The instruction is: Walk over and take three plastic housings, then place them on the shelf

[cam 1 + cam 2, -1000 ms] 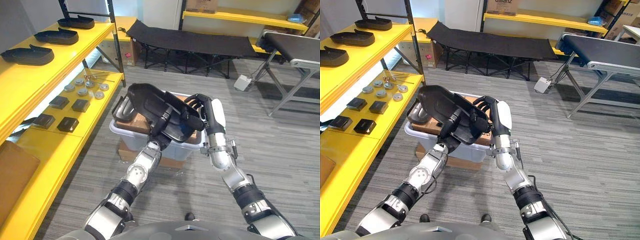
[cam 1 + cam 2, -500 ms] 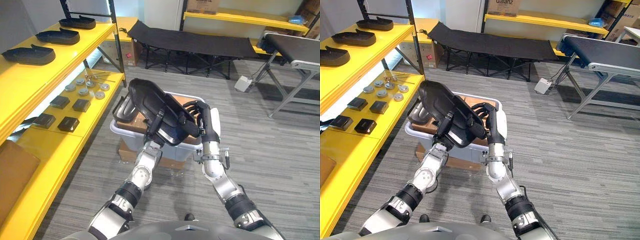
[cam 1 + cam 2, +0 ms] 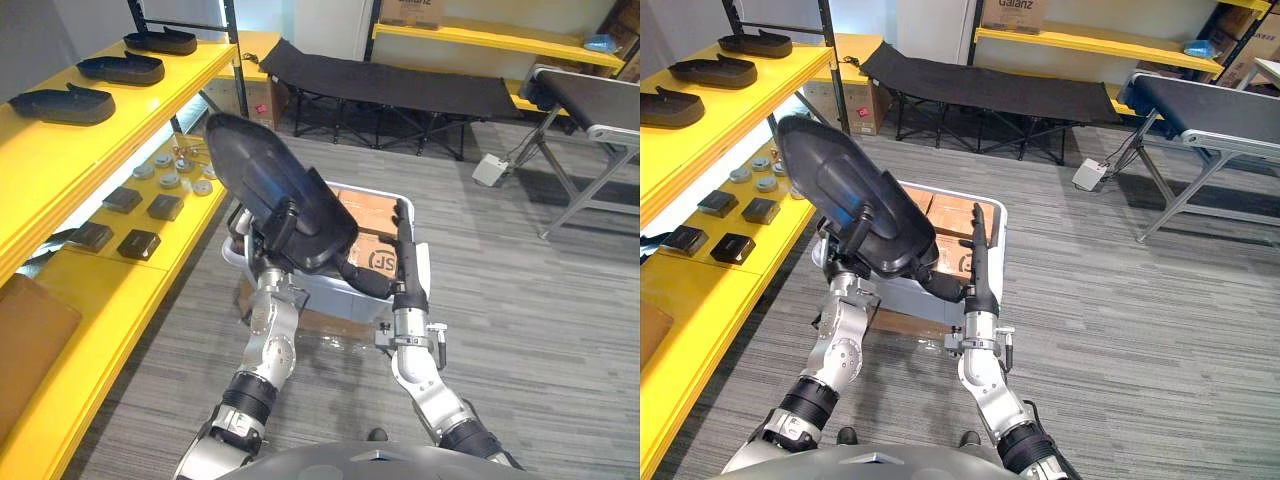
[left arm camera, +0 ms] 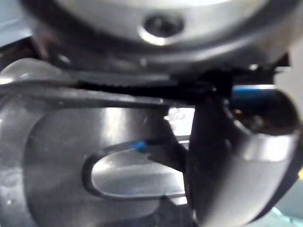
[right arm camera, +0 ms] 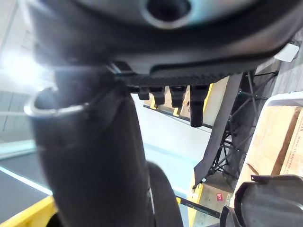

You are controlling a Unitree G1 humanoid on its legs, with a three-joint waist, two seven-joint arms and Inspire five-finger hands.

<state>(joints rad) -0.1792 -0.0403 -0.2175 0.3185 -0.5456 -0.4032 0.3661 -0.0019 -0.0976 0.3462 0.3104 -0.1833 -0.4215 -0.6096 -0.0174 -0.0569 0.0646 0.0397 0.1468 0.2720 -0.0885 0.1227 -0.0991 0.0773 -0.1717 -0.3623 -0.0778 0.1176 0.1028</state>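
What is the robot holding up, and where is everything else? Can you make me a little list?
held thing: black plastic housing, up above the bin
left hand: fingers curled over the housing's edge
right hand: fingers straight, beside the housing
bin: pale plastic, cardboard boxes inside
top shelf: yellow, three more housings in a row
lower shelf: small black blocks and round metal parts

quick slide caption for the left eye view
Left hand holds a black plastic housing above the bin, right hand open beside it, yellow shelf at left
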